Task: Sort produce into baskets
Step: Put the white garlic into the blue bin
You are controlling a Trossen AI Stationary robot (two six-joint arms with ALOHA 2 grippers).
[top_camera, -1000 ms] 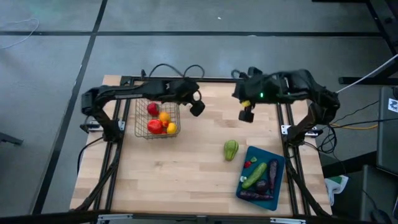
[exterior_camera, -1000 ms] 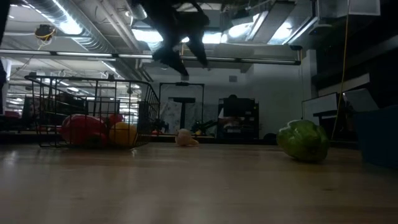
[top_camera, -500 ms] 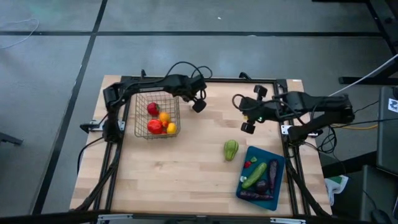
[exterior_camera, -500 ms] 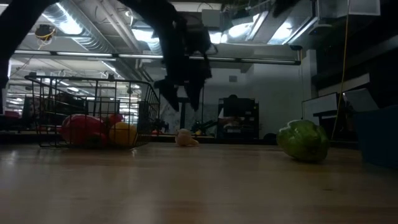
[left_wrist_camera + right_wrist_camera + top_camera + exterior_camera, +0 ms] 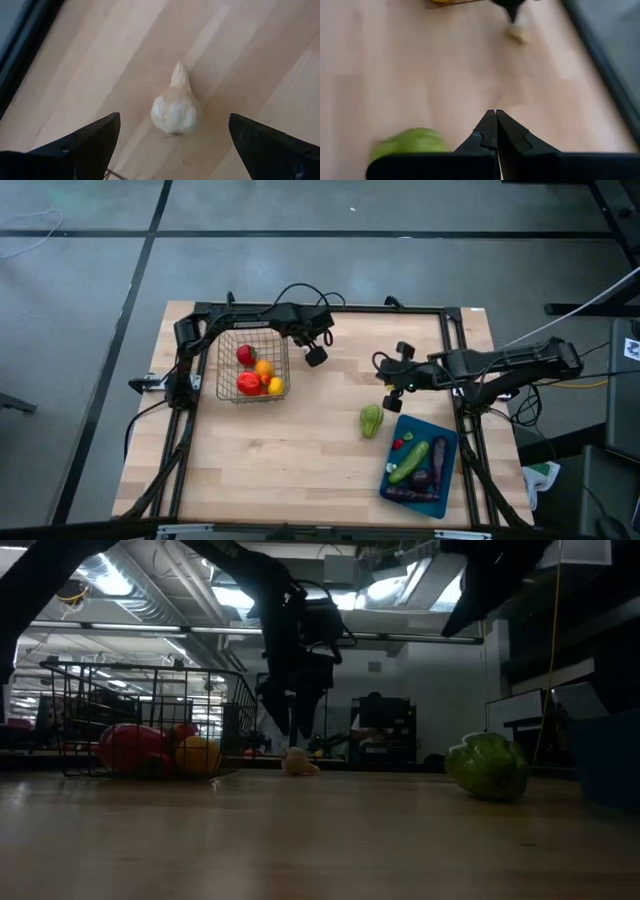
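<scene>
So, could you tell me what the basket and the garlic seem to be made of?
The basket looks like thin metal wire: an open grid you can see through. The garlic seems matte moulded plastic or foam, pale cream, though its material stays uncertain.

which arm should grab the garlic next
Probably the left. Its open gripper hangs right over the garlic, a finger on either side, just beside the wire basket. The right gripper is shut and sits near the green pepper, farther from the garlic.
</scene>
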